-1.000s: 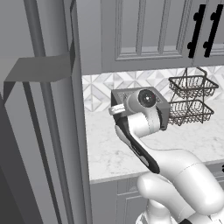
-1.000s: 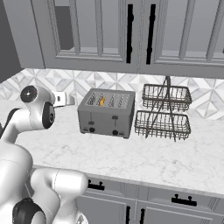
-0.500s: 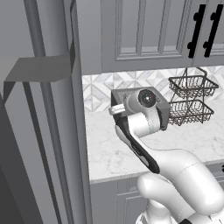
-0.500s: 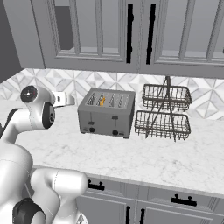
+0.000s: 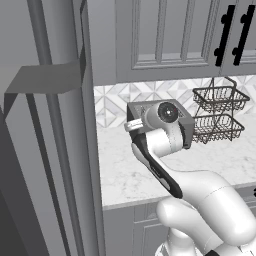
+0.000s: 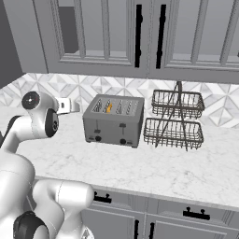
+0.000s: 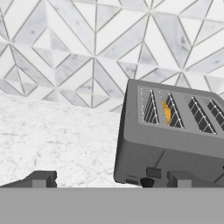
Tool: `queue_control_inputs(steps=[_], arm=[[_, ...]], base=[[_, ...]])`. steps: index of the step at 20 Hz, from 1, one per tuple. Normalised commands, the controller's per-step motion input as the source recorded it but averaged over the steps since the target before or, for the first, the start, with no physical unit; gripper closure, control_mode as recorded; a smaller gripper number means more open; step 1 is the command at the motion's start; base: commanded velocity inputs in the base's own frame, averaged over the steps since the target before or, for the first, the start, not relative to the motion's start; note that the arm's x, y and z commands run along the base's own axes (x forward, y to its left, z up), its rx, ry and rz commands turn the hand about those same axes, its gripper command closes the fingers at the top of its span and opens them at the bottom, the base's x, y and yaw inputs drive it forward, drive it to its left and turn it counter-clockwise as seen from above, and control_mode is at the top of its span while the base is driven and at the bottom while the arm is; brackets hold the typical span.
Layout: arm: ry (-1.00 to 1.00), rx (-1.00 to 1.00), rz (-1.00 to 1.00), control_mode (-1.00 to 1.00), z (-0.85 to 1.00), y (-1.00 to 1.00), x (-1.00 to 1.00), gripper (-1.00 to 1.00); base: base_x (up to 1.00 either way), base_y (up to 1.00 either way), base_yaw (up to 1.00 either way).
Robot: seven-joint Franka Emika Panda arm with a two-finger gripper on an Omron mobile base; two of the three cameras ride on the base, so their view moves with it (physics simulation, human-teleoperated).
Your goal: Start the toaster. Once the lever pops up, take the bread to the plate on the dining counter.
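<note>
The grey toaster [image 6: 113, 122] stands on the marble counter against the tiled wall, also seen close up as the toaster [image 7: 170, 140] in the hand view. The bread [image 6: 108, 108] sits down in a top slot, showing only an orange-tan edge, the bread [image 7: 166, 112]. A small dark lever [image 7: 154, 172] shows on the toaster's front, above a round knob [image 7: 147, 182]. My gripper [image 7: 113, 180] hovers left of the toaster, level with it, open with nothing between its fingertips [image 7: 41, 179]. In the left base view my wrist covers most of the toaster [image 5: 186, 122]. The plate and the dining counter are out of view.
A two-tier wire basket rack [image 6: 175, 121] stands right of the toaster, also the rack [image 5: 217, 112]. Upper cabinets [image 6: 140, 37] hang above. A tall grey panel [image 5: 60, 150] bounds the counter on the left. Bare marble counter [image 6: 154, 168] lies in front.
</note>
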Motion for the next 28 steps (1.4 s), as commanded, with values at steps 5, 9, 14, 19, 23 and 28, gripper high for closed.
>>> queue_control_inputs(steps=[5, 9, 14, 19, 23, 28], arm=[[0.00, 0.00, 0.00, -1.00, 0.00, 0.00, 0.00, -1.00], [0.00, 0.00, 0.00, -1.00, 0.00, 0.00, 0.00, -1.00], [0.00, 0.00, 0.00, -1.00, 0.00, 0.00, 0.00, -1.00], [0.00, 0.00, 0.00, -1.00, 0.00, 0.00, 0.00, -1.00], [0.00, 0.00, 0.00, -1.00, 0.00, 0.00, 0.00, -1.00], [0.00, 0.00, 0.00, -1.00, 0.00, 0.00, 0.00, -1.00]], base=[[0.00, 0.00, 0.00], [0.00, 0.00, 0.00], [0.00, 0.00, 0.00], [0.00, 0.00, 0.00], [0.00, 0.00, 0.00], [0.00, 0.00, 0.00]])
